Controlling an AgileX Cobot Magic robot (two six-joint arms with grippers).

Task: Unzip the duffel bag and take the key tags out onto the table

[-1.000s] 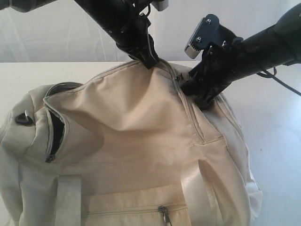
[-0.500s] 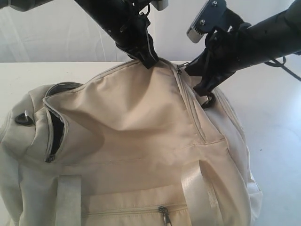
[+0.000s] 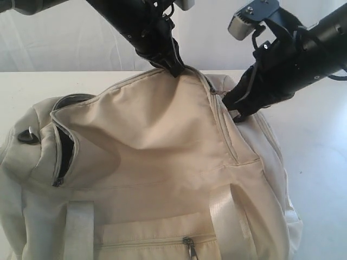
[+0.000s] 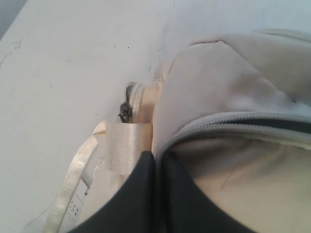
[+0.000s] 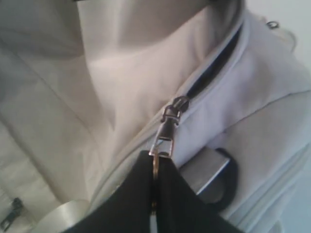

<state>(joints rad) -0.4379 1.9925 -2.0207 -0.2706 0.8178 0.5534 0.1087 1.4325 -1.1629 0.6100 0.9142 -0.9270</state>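
The beige duffel bag (image 3: 157, 162) fills the lower exterior view on the white table (image 3: 320, 162). My left gripper (image 3: 176, 69) is shut on the bag's fabric beside the grey main zipper at the top edge and holds it up; the left wrist view shows the black fingers (image 4: 146, 194) pinching fabric next to the zipper track (image 4: 228, 121). My right gripper (image 3: 233, 111) is shut on the metal zipper pull (image 5: 165, 133), with a short dark gap of opened zipper (image 5: 214, 65) behind the slider. The key tags are hidden.
The main zipper's left end gapes open, showing dark lining. A front pocket zipper pull (image 3: 188, 245) lies at the bottom. A pale webbing strap (image 4: 73, 179) and a black strap buckle (image 5: 228, 179) lie close to the grippers.
My right gripper has moved right and up along the zipper line with the pull, and its wrist has tilted upward. The left gripper keeps holding the bag's top edge in place.
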